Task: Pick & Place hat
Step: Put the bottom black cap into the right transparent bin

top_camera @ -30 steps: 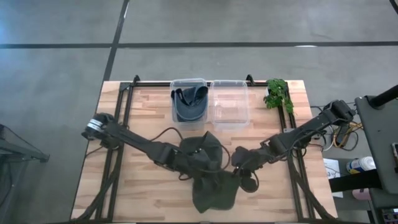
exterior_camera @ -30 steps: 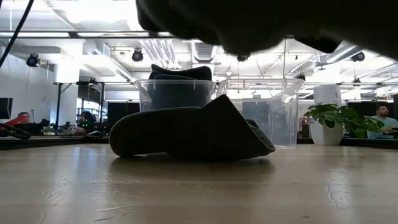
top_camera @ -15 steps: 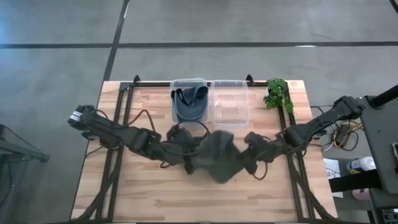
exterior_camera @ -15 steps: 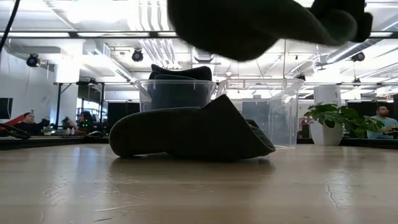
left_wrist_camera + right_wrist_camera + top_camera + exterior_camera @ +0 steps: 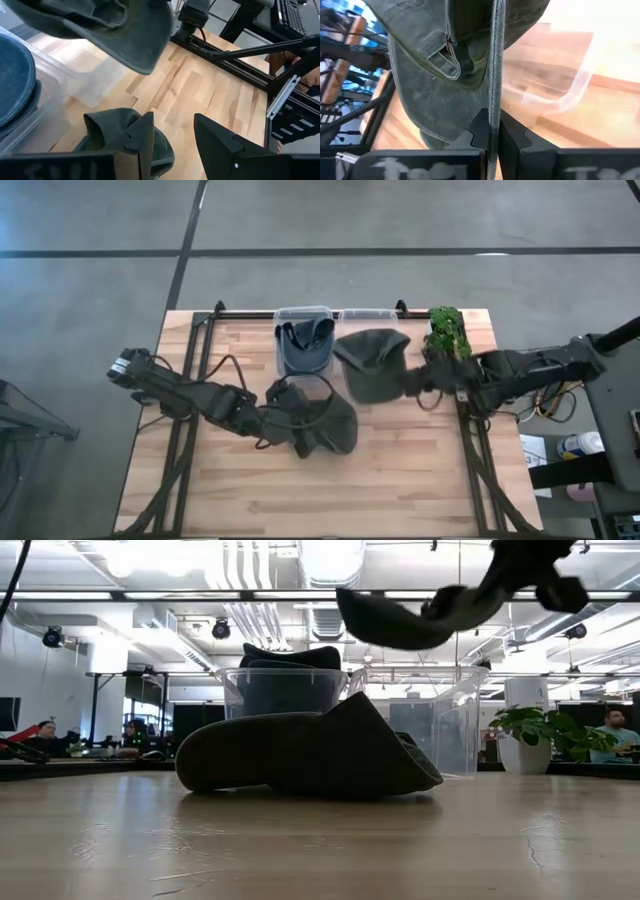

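Counter (image 5: 230,480) halfway cleared: one hat (image 5: 305,345) sat in left bin (image 5: 303,311), right tool (image 5: 412,384), pressed together on second hat (image 5: 372,363), held it over empty bin (image 5: 370,314), third hat (image 5: 325,425) lay by spread left tool (image 5: 300,442).

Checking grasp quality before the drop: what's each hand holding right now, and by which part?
Right hand pinches the green hat by the thin edge of its brim, carrying it above the clear bin. Left hand is open, holding nothing, over a second hat on the table.
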`<control>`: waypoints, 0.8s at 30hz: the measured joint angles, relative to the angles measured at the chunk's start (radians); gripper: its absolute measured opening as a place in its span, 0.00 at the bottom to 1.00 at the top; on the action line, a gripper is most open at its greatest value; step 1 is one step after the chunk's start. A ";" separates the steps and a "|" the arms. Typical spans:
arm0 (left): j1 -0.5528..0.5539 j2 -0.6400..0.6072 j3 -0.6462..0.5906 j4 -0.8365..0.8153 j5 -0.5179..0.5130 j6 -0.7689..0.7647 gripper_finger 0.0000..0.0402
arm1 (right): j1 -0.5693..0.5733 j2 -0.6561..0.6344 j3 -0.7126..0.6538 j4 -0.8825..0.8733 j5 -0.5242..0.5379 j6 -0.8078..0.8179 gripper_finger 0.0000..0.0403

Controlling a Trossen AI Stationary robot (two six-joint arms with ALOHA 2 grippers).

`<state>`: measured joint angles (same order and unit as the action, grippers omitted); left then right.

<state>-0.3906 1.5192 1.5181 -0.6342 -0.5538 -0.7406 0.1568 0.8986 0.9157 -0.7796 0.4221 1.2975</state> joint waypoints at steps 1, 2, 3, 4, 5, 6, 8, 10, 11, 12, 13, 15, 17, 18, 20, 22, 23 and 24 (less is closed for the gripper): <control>0.001 0.000 0.000 0.000 -0.004 0.000 0.33 | -0.054 0.001 0.000 0.002 -0.045 -0.027 0.03; 0.002 0.000 0.000 0.000 -0.007 0.000 0.33 | -0.104 0.005 -0.002 0.004 -0.079 -0.050 0.03; 0.003 0.000 0.000 0.001 -0.007 0.000 0.33 | -0.153 0.011 -0.004 0.003 -0.102 -0.068 0.03; 0.005 0.000 0.000 0.001 -0.007 0.000 0.33 | -0.206 0.017 -0.005 0.003 -0.128 -0.086 0.03; 0.005 0.000 0.000 0.001 -0.007 -0.005 0.33 | -0.260 0.023 -0.005 0.003 -0.163 -0.106 0.03; 0.006 0.000 0.000 0.001 -0.007 -0.018 0.33 | -0.310 0.030 -0.005 0.005 -0.211 -0.123 0.03; 0.007 0.000 0.000 0.001 -0.007 -0.051 0.33 | -0.402 0.049 -0.005 0.009 -0.318 -0.160 0.03; 0.007 0.000 0.000 0.001 -0.007 -0.074 0.33 | -0.466 0.076 -0.005 0.009 -0.403 -0.193 0.03; 0.007 0.000 0.000 0.001 -0.006 -0.080 0.33 | -0.487 0.090 -0.005 0.012 -0.440 -0.204 0.03; 0.007 0.000 0.000 0.001 -0.006 -0.084 0.33 | -0.505 0.103 -0.005 0.015 -0.473 -0.215 0.03; 0.007 0.000 0.000 0.001 -0.006 -0.085 0.33 | -0.518 0.117 -0.005 0.016 -0.498 -0.224 0.03; 0.007 0.000 0.000 0.001 -0.006 -0.087 0.33 | -0.533 0.144 -0.005 0.016 -0.518 -0.226 0.03; 0.007 0.000 0.000 0.001 -0.006 -0.092 0.33 | -0.540 0.166 -0.004 0.018 -0.523 -0.204 0.03; 0.007 0.000 0.000 0.001 -0.006 -0.098 0.33 | -0.544 0.172 -0.003 0.020 -0.530 -0.198 0.03; 0.007 0.000 0.000 0.001 -0.005 -0.106 0.33 | -0.548 0.182 -0.003 0.016 -0.546 -0.178 0.03; 0.007 0.000 0.000 0.001 0.005 -0.125 0.33 | -0.553 0.182 -0.003 0.009 -0.543 -0.150 0.03; 0.009 0.000 0.000 0.001 0.015 -0.143 0.33 | -0.557 0.179 -0.003 0.006 -0.542 -0.132 0.03; 0.011 0.000 0.000 0.002 0.020 -0.160 0.33 | -0.561 0.177 -0.003 0.002 -0.543 -0.113 0.03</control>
<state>-0.3795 1.5196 1.5177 -0.6327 -0.5339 -0.9010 -0.4046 1.0754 0.9123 -0.7779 -0.1205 1.1848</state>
